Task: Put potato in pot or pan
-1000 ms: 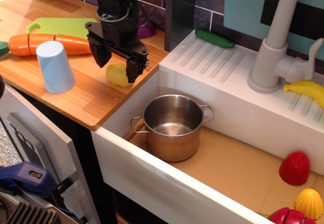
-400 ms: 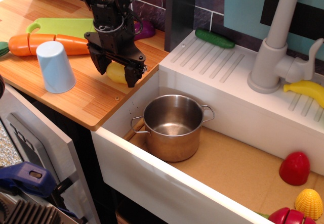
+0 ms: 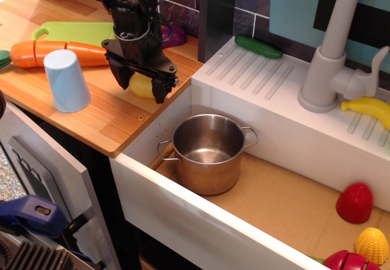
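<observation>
The pot [image 3: 208, 152] stands upright in the toy sink, mouth open to the ceiling, its two loop handles pointing left and right. Right of the pot, a red toy [image 3: 354, 202] and a ridged yellow toy [image 3: 372, 245] sit on the sink floor; a further red piece is cut off at the lower edge. Left of and beyond the pot, on the wooden tabletop [image 3: 97, 120], the potato [image 3: 141, 85] lies between the fingers of the black claw [image 3: 139, 83], which stand spread on either side of it. The claw hides much of the potato, so its long axis cannot be made out. Farther left stand an upturned blue cup [image 3: 66, 79] and a carrot [image 3: 55, 53].
</observation>
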You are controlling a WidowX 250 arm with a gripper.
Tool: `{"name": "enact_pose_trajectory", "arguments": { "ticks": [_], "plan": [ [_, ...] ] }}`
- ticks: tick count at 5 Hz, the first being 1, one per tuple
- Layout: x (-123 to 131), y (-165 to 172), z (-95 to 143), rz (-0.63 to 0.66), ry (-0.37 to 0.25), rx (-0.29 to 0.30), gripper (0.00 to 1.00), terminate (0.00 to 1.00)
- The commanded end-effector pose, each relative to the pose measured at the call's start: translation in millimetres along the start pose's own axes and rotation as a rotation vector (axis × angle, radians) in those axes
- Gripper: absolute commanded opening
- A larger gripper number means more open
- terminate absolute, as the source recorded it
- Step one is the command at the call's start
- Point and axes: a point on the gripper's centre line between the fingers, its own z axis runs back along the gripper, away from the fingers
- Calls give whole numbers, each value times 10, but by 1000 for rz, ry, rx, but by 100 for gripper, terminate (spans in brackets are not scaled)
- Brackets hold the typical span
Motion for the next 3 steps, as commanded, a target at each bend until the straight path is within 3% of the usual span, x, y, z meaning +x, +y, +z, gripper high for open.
{"name": "enact_pose_trajectory", "arguments": {
  "ticks": [1, 2, 3],
  "plan": [
    [49, -281, 370, 23, -36, 51, 0, 0],
    [34, -508, 474, 38, -29, 52, 0, 0],
    [15, -708, 405, 51, -38, 16, 0, 0]
  ]
}}
